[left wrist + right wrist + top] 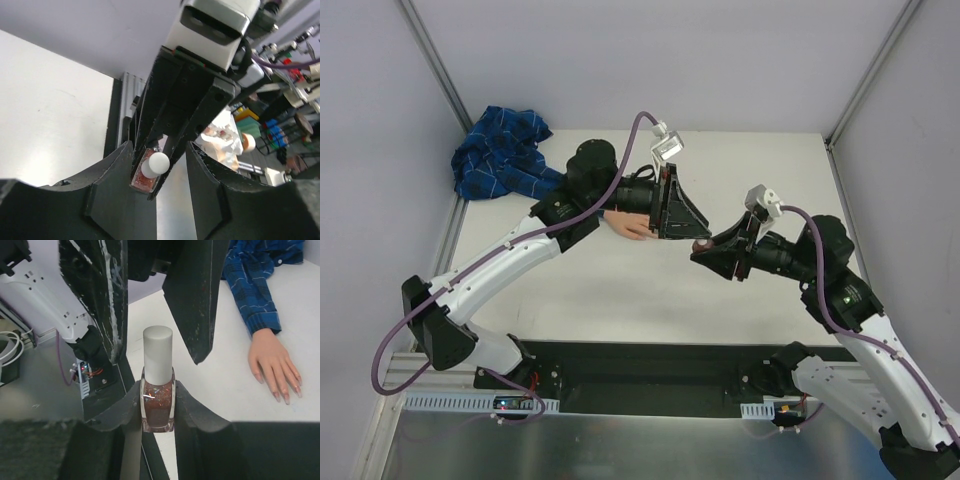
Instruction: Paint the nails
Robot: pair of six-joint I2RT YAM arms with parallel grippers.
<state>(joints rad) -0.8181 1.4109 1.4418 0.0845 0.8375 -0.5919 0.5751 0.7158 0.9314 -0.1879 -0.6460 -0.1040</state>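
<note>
Right wrist view shows the table [305, 315] with the fake hand [272, 357] lying flat on it, well apart from the polish bottle [158, 415], its nails [287, 400] at the fingertips. You look ready to take the white cap [158, 352] off. Hold the bottle upright and steady, and get the cap in the middle before you squeeze. Your right gripper [158, 405] is clamped on the bottle. Your left gripper [159, 155] is wide apart around the cap and does not seem to touch it.

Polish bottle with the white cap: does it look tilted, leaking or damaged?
Nothing stands out. The small glass bottle of reddish glitter polish sits square, clamped in the right gripper, white cap on, no spill visible. The open left gripper brackets the cap without touching it.
</note>
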